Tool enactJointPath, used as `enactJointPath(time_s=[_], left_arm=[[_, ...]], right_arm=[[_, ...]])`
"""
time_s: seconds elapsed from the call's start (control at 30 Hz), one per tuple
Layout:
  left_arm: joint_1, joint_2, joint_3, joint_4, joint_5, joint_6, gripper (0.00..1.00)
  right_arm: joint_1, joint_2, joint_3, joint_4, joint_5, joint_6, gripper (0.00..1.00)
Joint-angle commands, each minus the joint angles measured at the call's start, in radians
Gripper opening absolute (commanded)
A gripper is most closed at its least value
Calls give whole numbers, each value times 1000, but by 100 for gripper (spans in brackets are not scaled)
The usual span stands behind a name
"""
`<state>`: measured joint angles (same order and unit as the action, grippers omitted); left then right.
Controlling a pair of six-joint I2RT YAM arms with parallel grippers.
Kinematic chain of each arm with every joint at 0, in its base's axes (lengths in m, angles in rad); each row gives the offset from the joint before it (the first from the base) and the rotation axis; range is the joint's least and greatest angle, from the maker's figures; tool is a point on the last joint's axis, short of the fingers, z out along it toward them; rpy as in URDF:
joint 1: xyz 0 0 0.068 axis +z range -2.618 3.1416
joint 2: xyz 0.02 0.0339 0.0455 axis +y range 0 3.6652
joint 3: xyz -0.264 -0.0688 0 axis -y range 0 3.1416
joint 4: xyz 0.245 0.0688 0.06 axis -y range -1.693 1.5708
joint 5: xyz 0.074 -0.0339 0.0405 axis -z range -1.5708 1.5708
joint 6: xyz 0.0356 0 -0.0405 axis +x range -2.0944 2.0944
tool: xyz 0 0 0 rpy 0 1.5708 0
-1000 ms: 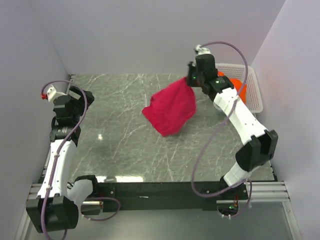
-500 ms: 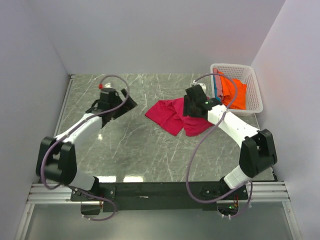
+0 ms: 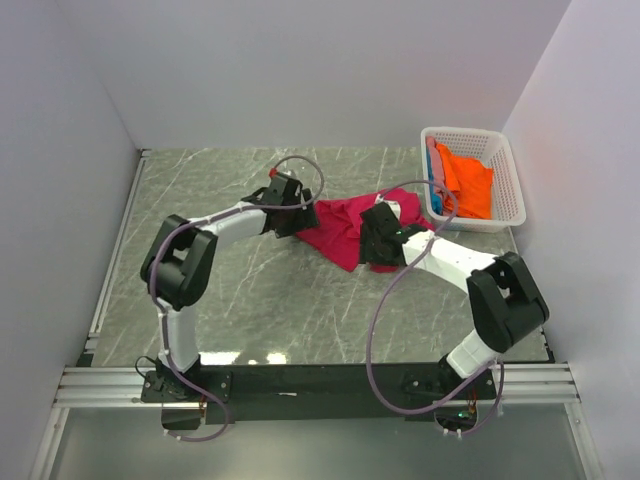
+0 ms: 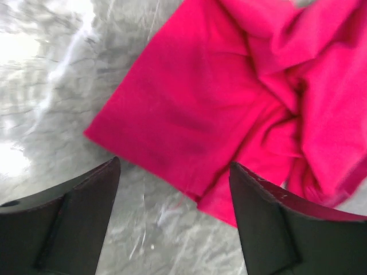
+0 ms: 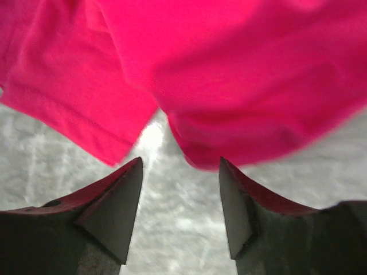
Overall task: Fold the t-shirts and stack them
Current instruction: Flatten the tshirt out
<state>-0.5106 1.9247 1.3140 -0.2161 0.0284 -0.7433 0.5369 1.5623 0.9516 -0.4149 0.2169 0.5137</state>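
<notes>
A crimson-pink t-shirt (image 3: 345, 228) lies crumpled on the grey marble table (image 3: 250, 290), right of centre. My left gripper (image 3: 298, 222) is low at the shirt's left edge, open. In the left wrist view its fingers (image 4: 174, 166) straddle the hem of the pink cloth (image 4: 229, 97) without gripping it. My right gripper (image 3: 375, 242) hovers at the shirt's near right side, open. The right wrist view shows bare table between its fingers (image 5: 180, 161) and the pink cloth (image 5: 229, 74) just beyond the tips. An orange t-shirt (image 3: 468, 185) and a strip of blue-teal t-shirt (image 3: 432, 165) lie in the basket.
A white plastic lattice basket (image 3: 512, 185) stands at the table's back right corner, close to the right wall. Pale walls enclose the table on the left, back and right. The arms' cables loop above the table near the shirt.
The right gripper lowered and let go of the pink shirt, which now lies on the table. The left arm swung from the far left across to the shirt's left edge.
</notes>
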Motion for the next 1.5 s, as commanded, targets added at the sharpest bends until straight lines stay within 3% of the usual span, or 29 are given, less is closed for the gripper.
enactJointPath(time_s=[0.0,0.13,0.23,0.33,0.37,0.4,0.43,0.5,0.6,0.8,1.03,1.2,1.47], left_arm=[[-22,60,82,-48,-25,21,80],[-45,131,114,-88,-94,19,74],[-46,172,139,-120,-130,21,63],[-51,212,160,-126,-124,22,44],[-51,221,174,-129,-124,22,25],[-51,230,183,-138,-128,21,10],[-51,243,192,-141,-133,21,1],[-51,240,214,-140,-171,39,1],[-51,171,206,-123,-273,53,1],[-49,-157,108,-34,-526,82,1],[-51,-511,19,-46,-790,122,1],[-51,-810,-54,-29,-896,153,1],[-49,-1044,-42,-117,-1003,140,1]], right_arm=[[-3,65,32,105,-25,49,61],[-3,113,45,94,36,77,56],[-9,133,44,74,88,94,53],[-11,130,33,77,101,100,40],[-12,124,30,79,111,104,27],[-15,120,29,79,119,105,19],[-15,111,27,76,127,97,13],[-17,78,38,54,169,86,0],[-25,-10,59,7,235,48,0],[-60,-278,117,-64,271,-21,0],[-161,-644,202,-36,205,-118,0],[-169,-743,326,-48,135,-178,0],[-169,-797,490,-142,26,-222,0]])
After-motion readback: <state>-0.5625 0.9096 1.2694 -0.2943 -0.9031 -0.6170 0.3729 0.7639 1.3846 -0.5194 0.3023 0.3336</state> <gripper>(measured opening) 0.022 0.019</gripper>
